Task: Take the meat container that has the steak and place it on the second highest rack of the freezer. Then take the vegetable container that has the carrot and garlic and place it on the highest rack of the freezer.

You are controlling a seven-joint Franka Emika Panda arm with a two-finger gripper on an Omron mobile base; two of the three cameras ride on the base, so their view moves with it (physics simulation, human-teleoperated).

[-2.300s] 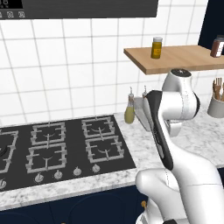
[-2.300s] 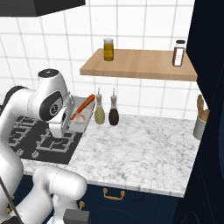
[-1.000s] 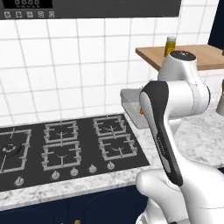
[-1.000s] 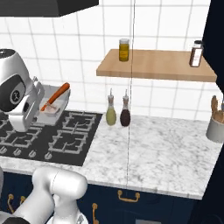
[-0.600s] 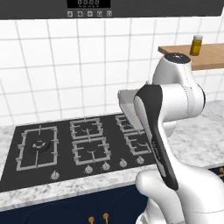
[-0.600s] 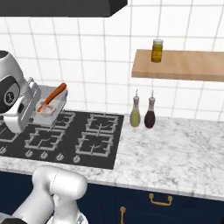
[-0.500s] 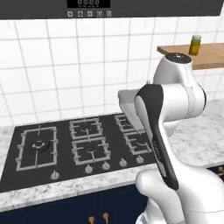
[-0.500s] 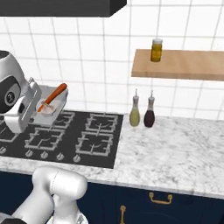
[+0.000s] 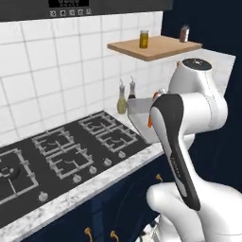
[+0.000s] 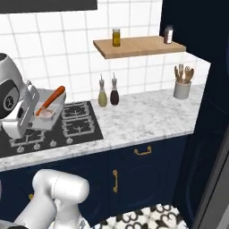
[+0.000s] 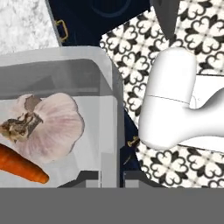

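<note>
My gripper [image 11: 110,177] is shut on the right rim of the vegetable container [image 11: 78,65], a shallow light-grey tray. Inside lie a pale garlic bulb [image 11: 57,122] and the orange carrot [image 11: 22,164]. In the right base view the vegetable container [image 10: 59,107] hangs above the stove, with the carrot [image 10: 51,100] lying slantwise in it and the gripper [image 10: 36,114] at its near side. The left base view shows the container [image 9: 137,111] partly behind my arm. The meat container and the steak are out of view. A tall grey door edge [image 10: 214,179] at the lower right may belong to the freezer.
A black gas stove [image 10: 76,123] is set in the marble counter [image 10: 143,112]. Two oil bottles [image 10: 108,93] stand by the tiled wall, and a utensil pot [image 10: 182,87] sits at the right. A wooden shelf [image 10: 134,47] carries jars. Navy cabinets [image 10: 143,170] lie below, over a patterned floor [image 11: 144,48].
The whole picture has shifted, so the base has moved. The counter's right end, the utensil pot and a grey door edge have come into view. The tray stays in my shut gripper.
</note>
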